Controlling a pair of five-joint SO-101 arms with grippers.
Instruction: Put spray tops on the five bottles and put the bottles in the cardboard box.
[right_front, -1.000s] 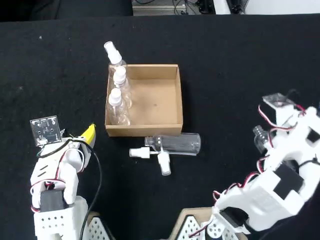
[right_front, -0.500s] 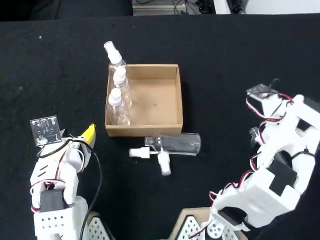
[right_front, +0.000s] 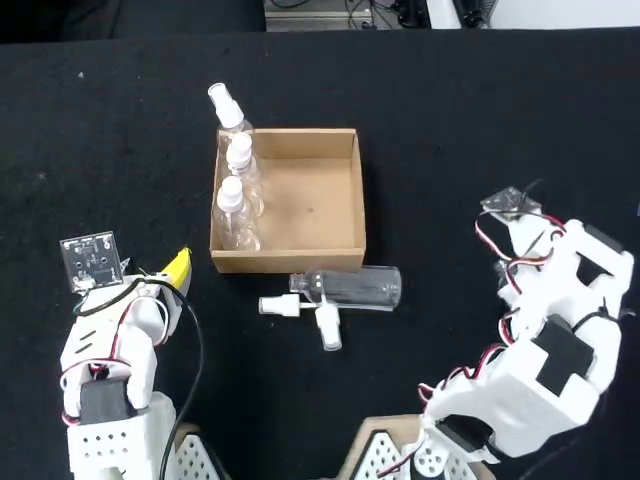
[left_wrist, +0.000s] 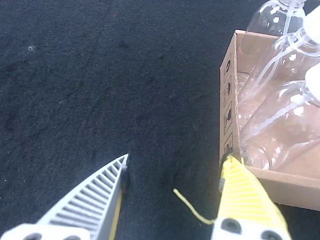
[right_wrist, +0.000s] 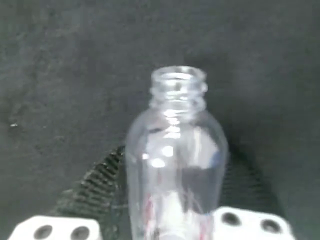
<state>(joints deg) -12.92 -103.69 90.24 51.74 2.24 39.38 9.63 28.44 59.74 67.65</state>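
Found right gripper (right_wrist: 172, 182) clamped on uncapped bottle (right_wrist: 175, 140), right of cardboard box (right_front: 290, 262); left gripper (left_wrist: 175, 180) spread, at box's near-left corner. Judged mid-capping — calls next for seating a loose spray top (right_front: 327, 325).

Bottle (right_wrist: 175, 125) held in right gripper (right_wrist: 172, 180) was clear. Cardboard box (left_wrist: 228, 115) beside left gripper (left_wrist: 177, 159) was brown; table (left_wrist: 75, 75) black.

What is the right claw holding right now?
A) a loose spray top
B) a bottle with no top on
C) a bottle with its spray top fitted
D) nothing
B: in the right wrist view a clear bottle sits between the fingers of the right claw, with its threaded neck bare and open.
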